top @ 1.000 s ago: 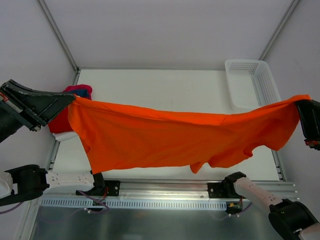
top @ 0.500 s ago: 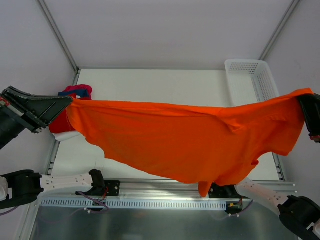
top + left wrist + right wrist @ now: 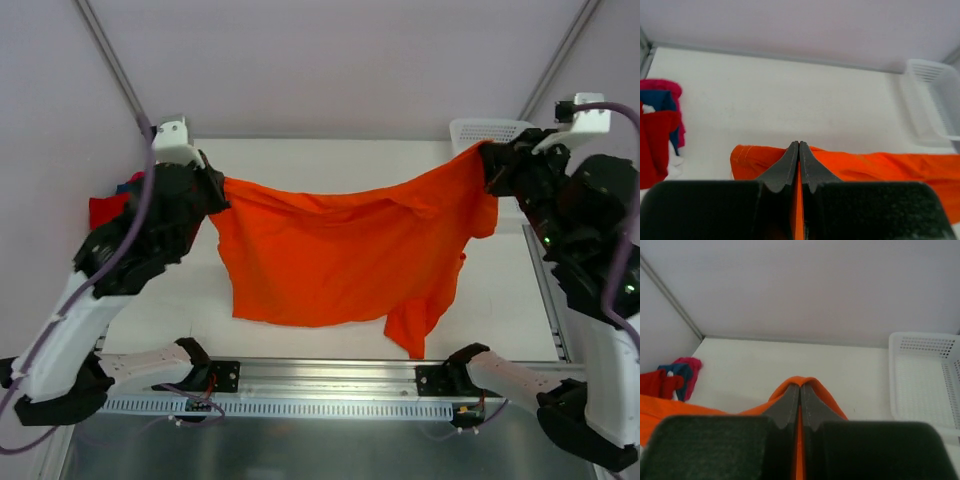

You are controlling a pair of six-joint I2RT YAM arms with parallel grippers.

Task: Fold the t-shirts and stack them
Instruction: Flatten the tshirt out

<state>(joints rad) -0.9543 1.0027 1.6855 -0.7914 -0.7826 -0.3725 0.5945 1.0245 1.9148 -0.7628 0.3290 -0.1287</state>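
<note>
Spanning the white table from side to side, the orange t-shirt hangs stretched between the two claws. Its long axis runs from the left gripper across to the right gripper. The top edge sags a little between them, and the body drapes down toward the near edge of the table. One narrow flap hangs lowest, below and inward of the right gripper. Where the collar points cannot be told.

The white mesh basket sits just beyond the right gripper, to its right. The pile of other t-shirts, red, blue, pink and white, lies left of the left gripper. Each gripper has its jaws pressed together on a bunched top corner of the orange cloth.
</note>
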